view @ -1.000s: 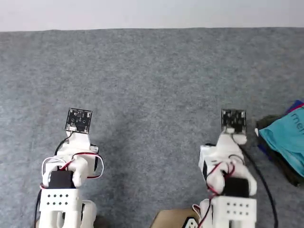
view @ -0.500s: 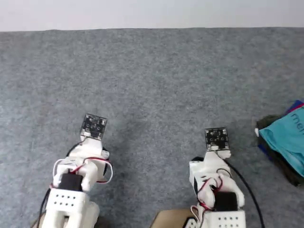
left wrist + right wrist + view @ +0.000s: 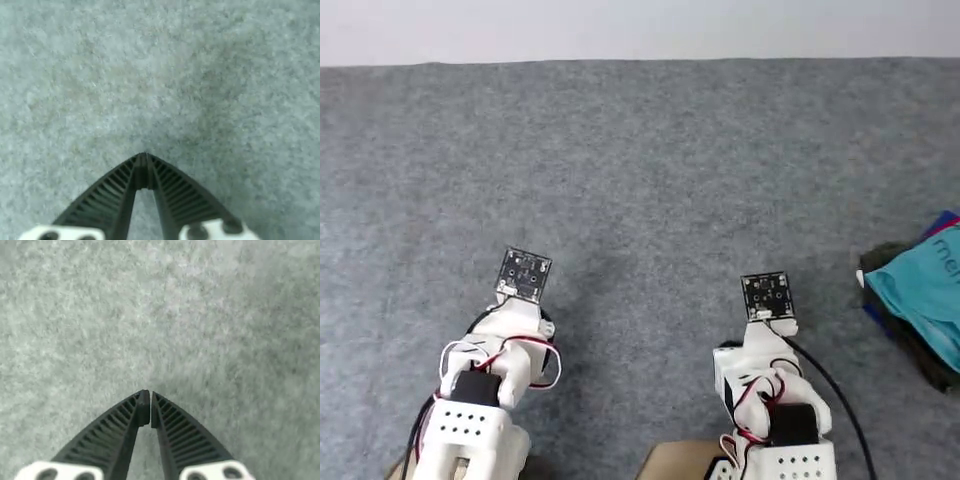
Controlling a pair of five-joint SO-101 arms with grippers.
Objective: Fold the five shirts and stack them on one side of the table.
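Left gripper [image 3: 144,159] is closed, ribbed black fingers [image 3: 112,192] meeting at the tips, nothing held, grey felt below it. Right gripper [image 3: 146,396] is the same: jaws pinched together with just a hairline slit at the tips, holding nothing, over bare felt. In the high view two white arms sit at the near edge of the grey surface [image 3: 640,150], one toward the left [image 3: 485,385] and one right of centre [image 3: 770,395], both tucked back, each with a small square camera board on its wrist; can't tell from the wrist views which side is which. The shirts [image 3: 920,295] are bunched in a pile at the far right edge of the surface, well apart from both arms: teal one [image 3: 930,280] on top, dark fabric [image 3: 910,340] under it, blue edge [image 3: 942,222] poking out behind. The pile is cut off by the frame, so the count is unclear. A tan cardboard corner [image 3: 670,462] lies at the near edge between the arm bases.
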